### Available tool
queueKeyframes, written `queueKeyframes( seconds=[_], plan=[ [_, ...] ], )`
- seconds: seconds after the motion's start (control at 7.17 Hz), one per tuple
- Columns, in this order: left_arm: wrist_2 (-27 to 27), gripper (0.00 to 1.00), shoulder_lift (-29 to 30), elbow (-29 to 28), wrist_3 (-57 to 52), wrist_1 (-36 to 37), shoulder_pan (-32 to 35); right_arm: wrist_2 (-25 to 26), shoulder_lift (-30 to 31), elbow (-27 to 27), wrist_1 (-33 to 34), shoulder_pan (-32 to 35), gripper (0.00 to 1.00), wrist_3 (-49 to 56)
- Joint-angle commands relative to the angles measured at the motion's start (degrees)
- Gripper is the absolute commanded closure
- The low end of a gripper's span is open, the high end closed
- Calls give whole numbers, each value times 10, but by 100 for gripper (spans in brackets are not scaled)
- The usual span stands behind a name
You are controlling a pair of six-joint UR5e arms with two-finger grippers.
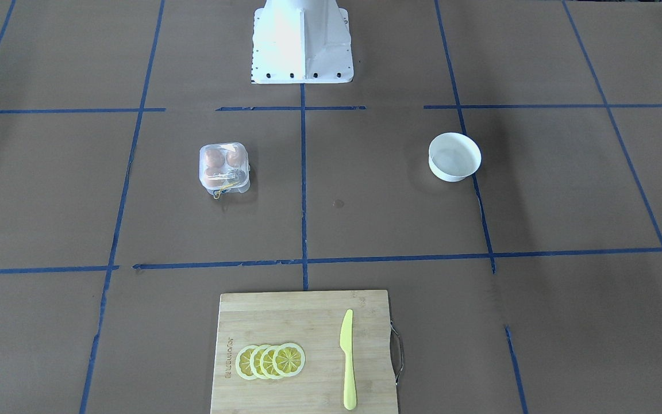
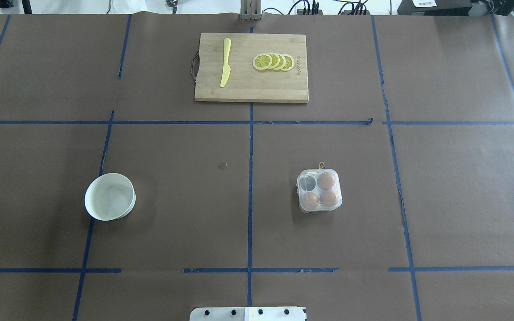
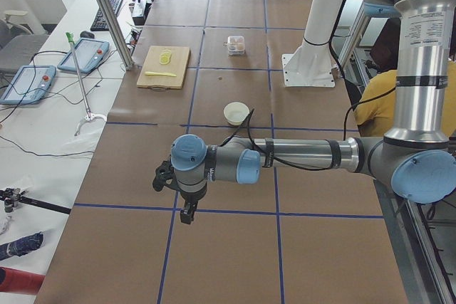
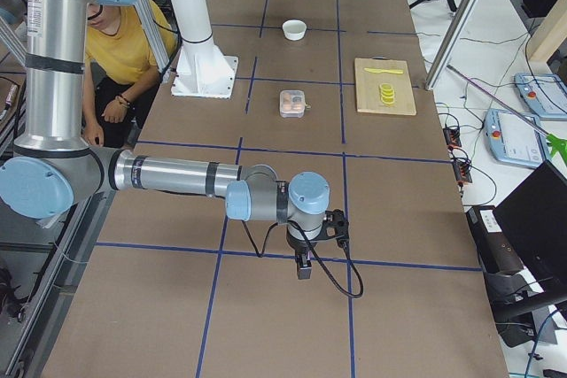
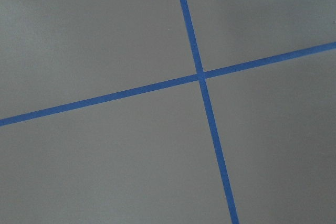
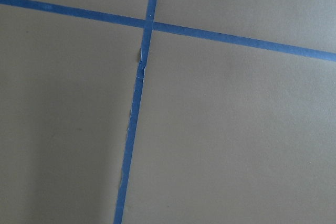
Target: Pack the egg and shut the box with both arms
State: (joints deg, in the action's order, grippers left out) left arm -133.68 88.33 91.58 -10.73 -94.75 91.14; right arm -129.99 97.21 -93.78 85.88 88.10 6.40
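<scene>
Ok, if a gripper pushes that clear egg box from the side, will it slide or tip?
Probably slides rather than tips: the box sits low and square on the flat table. Its thin clear plastic likely flexes if squeezed. Three eggs fill it with one cell empty, so weight may sit slightly off-centre.

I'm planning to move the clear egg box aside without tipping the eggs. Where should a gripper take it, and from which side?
Probably from straight above, clamping two opposite side walls of the box. It sits flat and squarish, lid apparently down, so the walls give parallel faces. Avoid the side away from the robot, where the yellow string sticks out.
</scene>
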Motion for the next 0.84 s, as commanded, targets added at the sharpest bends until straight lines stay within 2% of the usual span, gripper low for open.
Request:
queueKeyframes(
  seconds=[0.0,0.7],
  plan=[
    [1,0,0,0,0,0,0,-1,0,0,0,0,0,0],
    [0,0,0,1,0,-1,0,0,0,1,1,0,0,0]
  ],
)
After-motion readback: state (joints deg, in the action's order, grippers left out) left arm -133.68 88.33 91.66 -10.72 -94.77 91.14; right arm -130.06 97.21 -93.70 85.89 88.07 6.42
